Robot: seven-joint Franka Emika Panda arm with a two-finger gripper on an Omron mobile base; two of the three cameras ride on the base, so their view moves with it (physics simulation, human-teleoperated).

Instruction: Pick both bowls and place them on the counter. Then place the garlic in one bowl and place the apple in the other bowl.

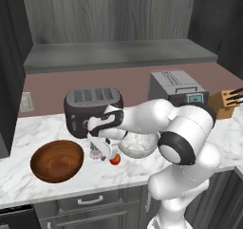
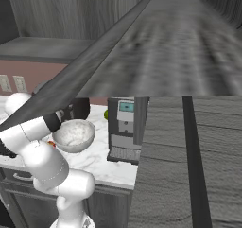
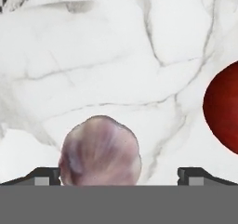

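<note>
Both bowls already sit on the counter: the brown bowl at the near left, the white bowl just right of the hand, in front of the toaster. So by my reading you are on the garlic step.

Your gripper hangs low over the marble with its jaws spread fully apart and nothing in them. In the hand view the two fingertips stand wide at the bottom edge, and the garlic lies on the counter between them, nearer the left tip than the right. That offset is what the descent turns on: nudge the hand a little toward the bulb so it sits centred before you come down.

The bulb looks roundish from above, with no clear long axis, so jaw angle should matter little.

The apple lies just to the right of the garlic, apart from it; keep the right finger off it. The garlic then goes left to the brown bowl.
</note>
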